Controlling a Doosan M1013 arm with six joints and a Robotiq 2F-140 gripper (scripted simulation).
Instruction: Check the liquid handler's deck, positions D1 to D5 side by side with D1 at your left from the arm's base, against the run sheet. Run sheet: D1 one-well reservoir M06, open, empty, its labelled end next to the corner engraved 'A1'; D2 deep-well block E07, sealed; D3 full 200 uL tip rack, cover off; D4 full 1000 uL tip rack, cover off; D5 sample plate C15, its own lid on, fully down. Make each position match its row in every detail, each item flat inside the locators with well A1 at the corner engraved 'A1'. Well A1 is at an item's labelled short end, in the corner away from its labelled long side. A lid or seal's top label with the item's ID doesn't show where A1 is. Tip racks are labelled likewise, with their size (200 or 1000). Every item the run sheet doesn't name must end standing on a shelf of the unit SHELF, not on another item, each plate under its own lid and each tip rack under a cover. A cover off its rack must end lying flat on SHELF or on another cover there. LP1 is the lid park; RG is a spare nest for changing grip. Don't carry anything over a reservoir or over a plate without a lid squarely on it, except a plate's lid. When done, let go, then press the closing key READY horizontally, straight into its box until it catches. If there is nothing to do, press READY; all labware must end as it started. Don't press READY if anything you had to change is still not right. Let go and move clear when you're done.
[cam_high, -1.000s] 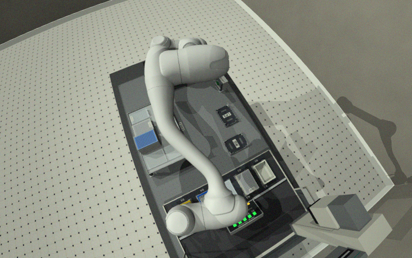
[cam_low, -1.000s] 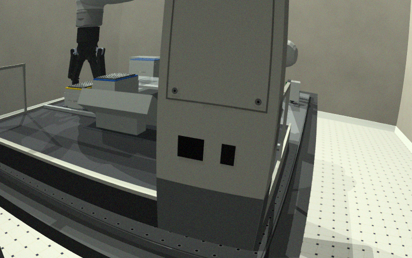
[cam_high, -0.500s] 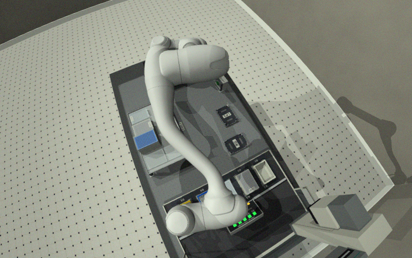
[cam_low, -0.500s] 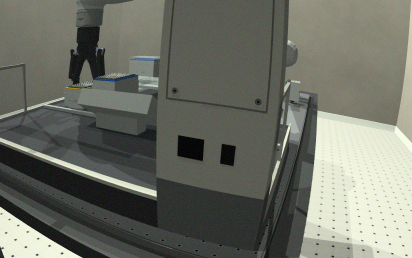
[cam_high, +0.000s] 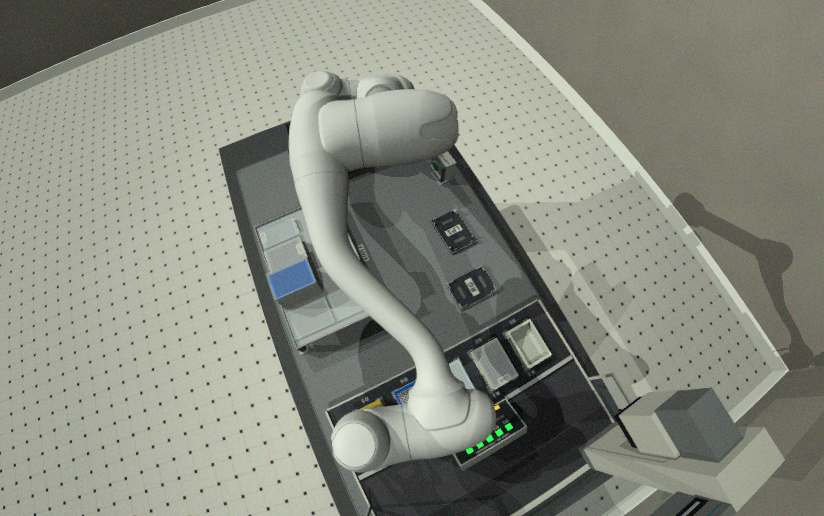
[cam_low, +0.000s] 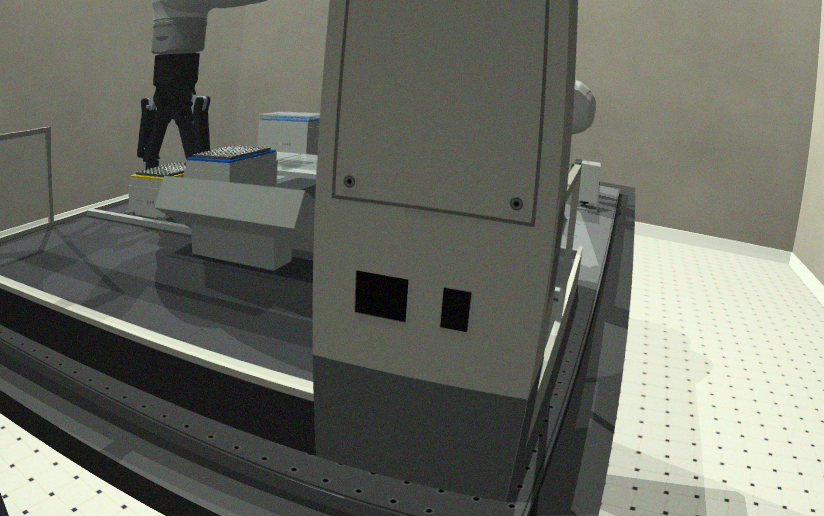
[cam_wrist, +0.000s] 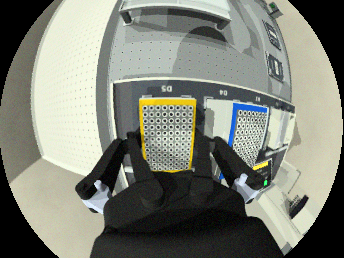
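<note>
My gripper (cam_wrist: 166, 130) is down over the leftmost deck position in the wrist view and is shut on the yellow-rimmed tip rack (cam_wrist: 167, 133), one finger on each long side near its closer end. The rack has no cover and is full of tips. In the exterior view the gripper (cam_low: 173, 159) reaches down onto this rack (cam_low: 152, 173), which sits in its nest. A blue-rimmed tip rack (cam_wrist: 250, 132), also uncovered, stands in the neighbouring position (cam_low: 229, 156). In the top view the arm hides most of both racks; a covered plate (cam_high: 492, 362) and an open reservoir (cam_high: 526, 342) stand further along the deck.
The SHELF unit (cam_high: 304, 285) holds several items, one with a blue top (cam_high: 293, 279). Two dark nests, LP1 (cam_high: 456, 234) and RG (cam_high: 466, 287), lie mid-table. The READY key box (cam_high: 442, 165) stands near the arm's base. A tall grey housing (cam_low: 437, 212) blocks much of the exterior view.
</note>
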